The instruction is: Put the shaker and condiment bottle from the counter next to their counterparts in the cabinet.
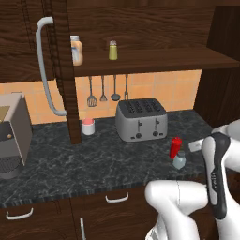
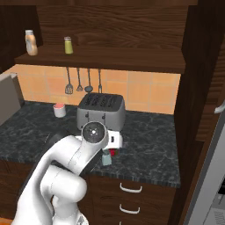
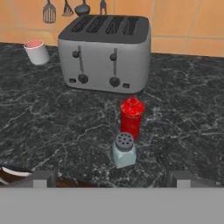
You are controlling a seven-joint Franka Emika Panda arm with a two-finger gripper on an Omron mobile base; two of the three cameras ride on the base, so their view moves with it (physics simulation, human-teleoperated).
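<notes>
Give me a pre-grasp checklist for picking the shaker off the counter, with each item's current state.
1. Gripper open and empty: ok; the fingertips stand wide apart with nothing between them.
2. Shaker upright on the counter: ok.
3. Shaker between the finger lines: ok in the hand view; it sits just ahead of the gripper.
4. Room around the shaker: not ok; the red condiment bottle stands close behind it. Whether they touch, cannot tell.
5. Cabinet open, shelf reachable: ok; the door stands open.
6. Free shelf space beside the olive-yellow shaker and tan-orange bottle: ok.
</notes>
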